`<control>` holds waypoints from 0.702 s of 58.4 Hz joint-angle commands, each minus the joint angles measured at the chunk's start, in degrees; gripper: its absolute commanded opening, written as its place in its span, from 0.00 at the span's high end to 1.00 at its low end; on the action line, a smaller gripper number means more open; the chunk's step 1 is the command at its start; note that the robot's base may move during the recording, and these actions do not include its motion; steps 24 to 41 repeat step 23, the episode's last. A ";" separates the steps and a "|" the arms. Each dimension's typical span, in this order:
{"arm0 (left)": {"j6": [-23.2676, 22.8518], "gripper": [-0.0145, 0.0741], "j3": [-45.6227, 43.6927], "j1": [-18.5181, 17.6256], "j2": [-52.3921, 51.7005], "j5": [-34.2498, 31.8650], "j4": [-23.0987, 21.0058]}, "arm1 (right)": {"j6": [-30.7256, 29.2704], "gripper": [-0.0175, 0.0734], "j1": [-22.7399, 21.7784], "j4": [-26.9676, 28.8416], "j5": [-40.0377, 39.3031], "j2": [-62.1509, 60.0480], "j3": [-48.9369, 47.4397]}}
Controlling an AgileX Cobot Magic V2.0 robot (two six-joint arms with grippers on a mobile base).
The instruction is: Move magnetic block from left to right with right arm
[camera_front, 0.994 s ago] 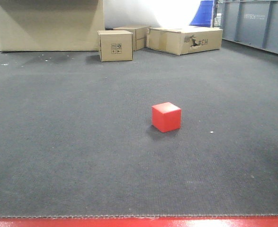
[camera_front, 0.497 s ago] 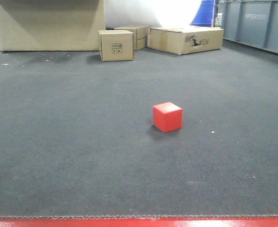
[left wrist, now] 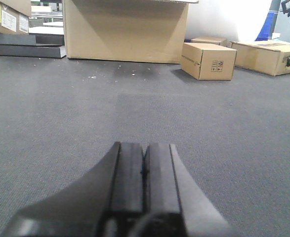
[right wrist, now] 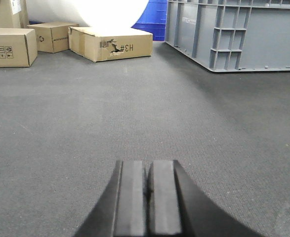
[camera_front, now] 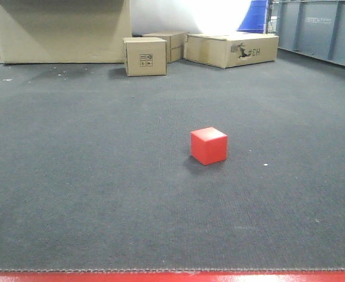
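The magnetic block, a small bright-red cube, rests on the dark grey carpet a little right of centre in the front view. Neither arm shows in that view. In the left wrist view my left gripper is shut, its two dark pads pressed together with nothing between them, low over bare carpet. In the right wrist view my right gripper is likewise shut and empty above the carpet. The block appears in neither wrist view.
A small cardboard box and two flatter boxes stand at the back, with a large cardboard box at back left. A grey plastic crate runs along the right. A red strip edges the carpet front.
The whole front view has drifted slightly: the block and boxes sit a few pixels further right than a second ago. The block itself stays in place on the carpet.
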 commanded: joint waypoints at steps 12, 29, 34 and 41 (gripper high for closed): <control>-0.40 0.98 0.39 -0.36 -0.54 -5.16 -0.26 | -0.46 0.74 -0.44 0.14 -5.57 -1.17 0.07; -0.40 0.98 0.39 -0.36 -0.54 -5.16 -0.26 | -0.46 0.74 -0.44 0.14 -5.57 -1.17 0.07; -0.40 0.98 0.39 -0.36 -0.54 -5.16 -0.26 | -0.46 0.74 -0.44 0.14 -5.57 -1.17 0.07; -0.40 0.98 0.39 -0.36 -0.54 -5.16 -0.26 | -0.46 0.74 -0.44 0.14 -5.57 -1.17 0.07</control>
